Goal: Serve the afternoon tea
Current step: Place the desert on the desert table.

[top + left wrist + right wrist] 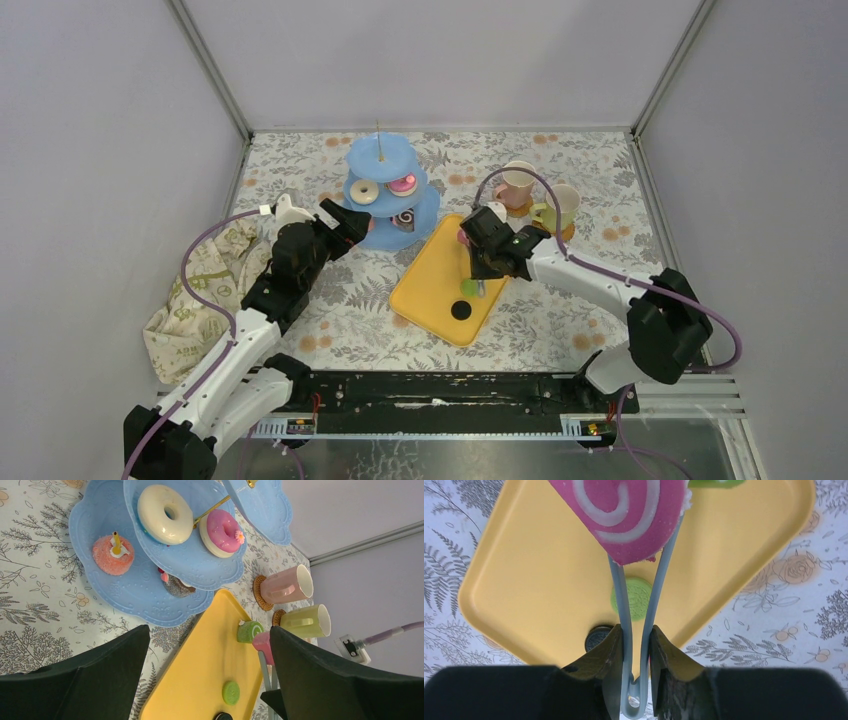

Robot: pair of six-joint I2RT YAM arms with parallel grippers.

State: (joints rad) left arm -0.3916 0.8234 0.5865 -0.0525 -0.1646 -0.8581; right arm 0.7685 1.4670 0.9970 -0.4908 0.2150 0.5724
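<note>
Pink swirl roll [624, 515] pinched between the far tips of grey tongs [620, 605], well ahead of the right gripper [634, 639], over the yellow tray [524, 580]; jaws there partly closed, clamped on the tongs' two arms near the bend; beneath, on the tray, a green cookie [638, 597] and a black cookie [596, 638]; left gripper [209, 635] spread wide, holding nothing, near the blue stand [125, 597]; pink mug [287, 585] and green mug [305, 621] beyond the tray.
</note>
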